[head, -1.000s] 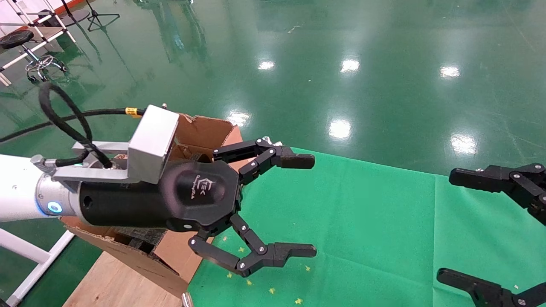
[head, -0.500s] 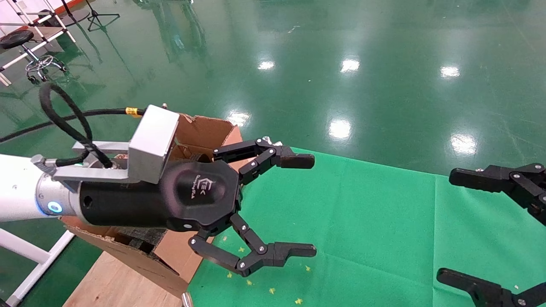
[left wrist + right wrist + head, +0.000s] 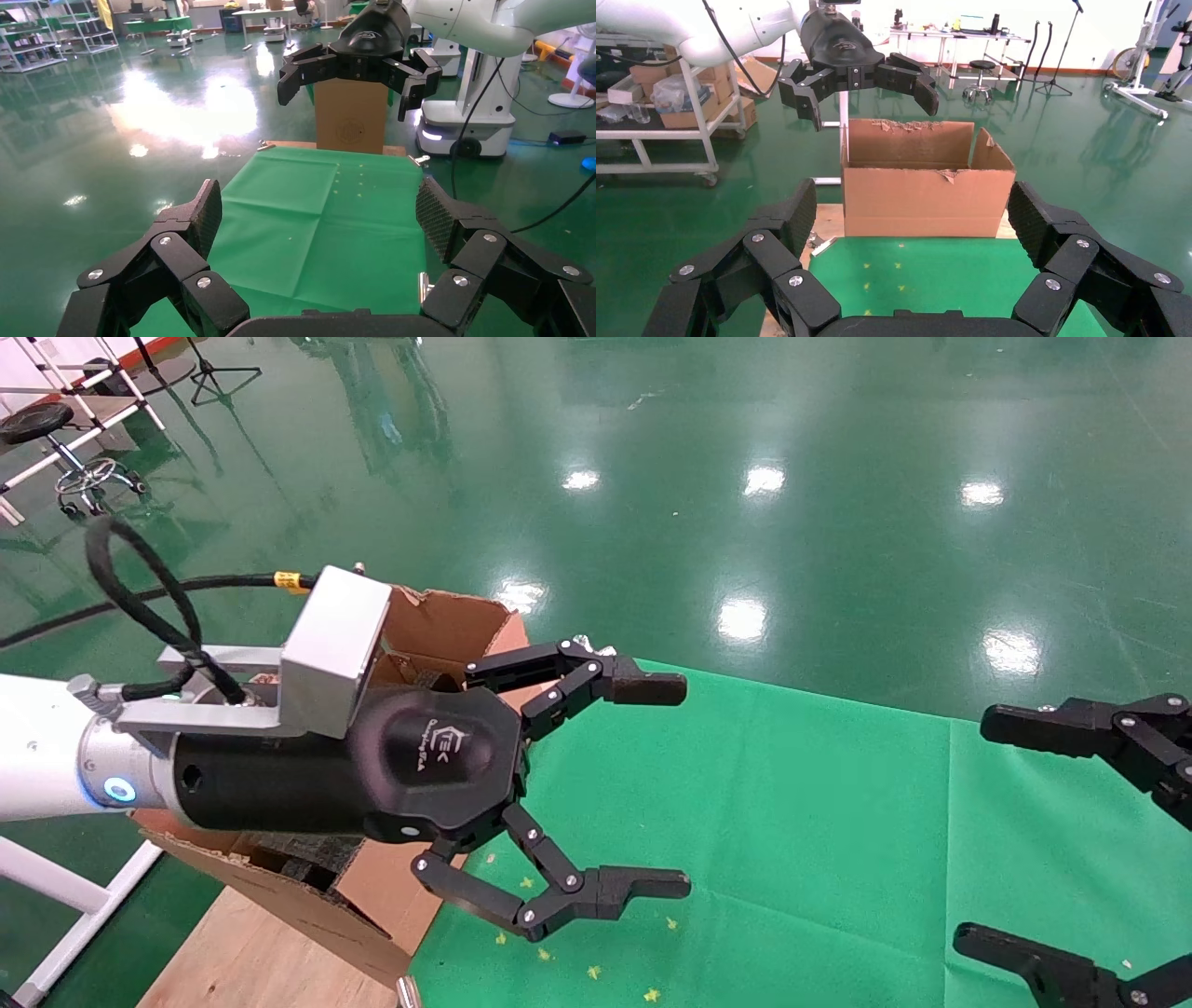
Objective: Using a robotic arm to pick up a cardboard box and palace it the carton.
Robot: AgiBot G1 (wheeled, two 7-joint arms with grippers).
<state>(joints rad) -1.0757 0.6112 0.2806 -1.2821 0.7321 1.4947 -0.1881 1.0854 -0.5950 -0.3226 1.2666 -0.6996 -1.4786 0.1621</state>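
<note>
My left gripper (image 3: 686, 787), black on the white robotic arm, is open and empty above the green cloth, beside the carton (image 3: 447, 626). The carton is large and brown with torn flaps and dark foam inside. It also shows in the right wrist view (image 3: 923, 189), behind the left gripper (image 3: 866, 98). My right gripper (image 3: 973, 829) is open and empty at the cloth's right side. In the left wrist view a brown cardboard box (image 3: 350, 116) with a round mark on its near face stands at the cloth's far end, behind the right gripper (image 3: 358, 88). It is out of the head view.
The green cloth (image 3: 792, 822) covers the table, with small yellow marks near the carton. The table's wooden edge (image 3: 242, 961) shows under the carton. A white robot base (image 3: 464, 123) stands beyond the table. A shelf trolley (image 3: 659, 126) stands on the green floor.
</note>
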